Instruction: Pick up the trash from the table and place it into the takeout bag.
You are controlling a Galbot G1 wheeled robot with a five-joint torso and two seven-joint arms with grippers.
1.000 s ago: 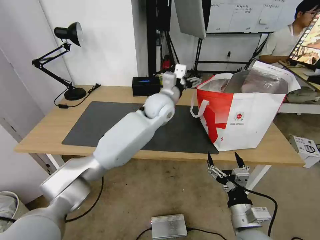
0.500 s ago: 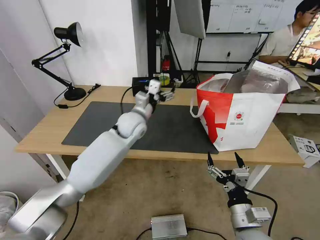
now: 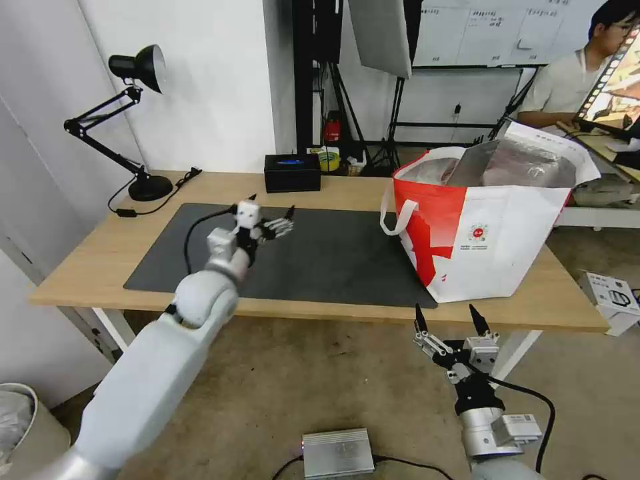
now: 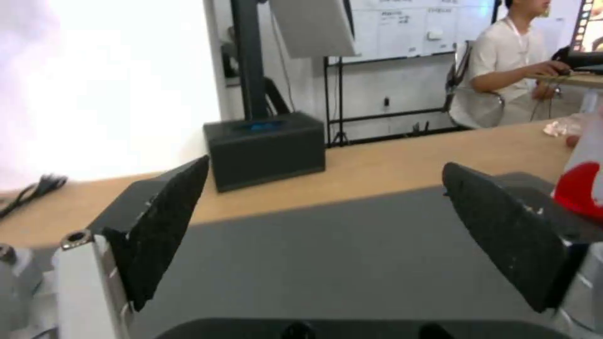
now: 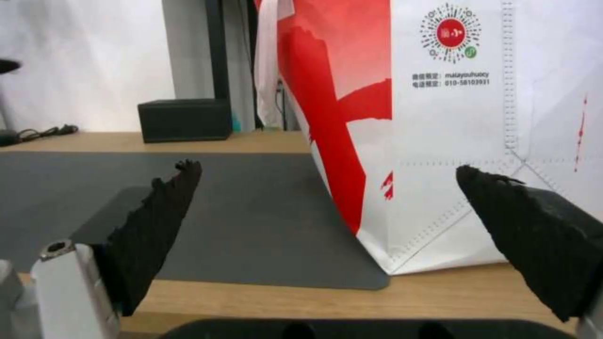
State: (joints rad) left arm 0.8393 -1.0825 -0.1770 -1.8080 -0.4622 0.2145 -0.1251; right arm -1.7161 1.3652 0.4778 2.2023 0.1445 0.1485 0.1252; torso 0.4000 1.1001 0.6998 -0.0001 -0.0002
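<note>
The takeout bag (image 3: 493,227) stands upright on the right end of the table (image 3: 100,253), its foil-lined mouth open. The trash is out of view on the tabletop and the dark mat (image 3: 347,253). My left gripper (image 3: 273,210) hovers open and empty over the mat's left half, well left of the bag. The left wrist view shows its jaws (image 4: 325,165) wide apart above bare mat, with the bag's red edge (image 4: 581,193) to one side. My right gripper (image 3: 445,311) waits open just in front of the table's front edge, facing the bag's side (image 5: 452,117).
A black tissue box (image 3: 291,173) sits at the table's back edge. A black desk lamp (image 3: 137,67) stands at the back left with its cord trailing. On the floor lie a silver box (image 3: 337,452) and a white carton (image 3: 613,297).
My left arm has drawn back from beside the bag's mouth, moving left and down to hover over the mat. The right arm has not moved.
</note>
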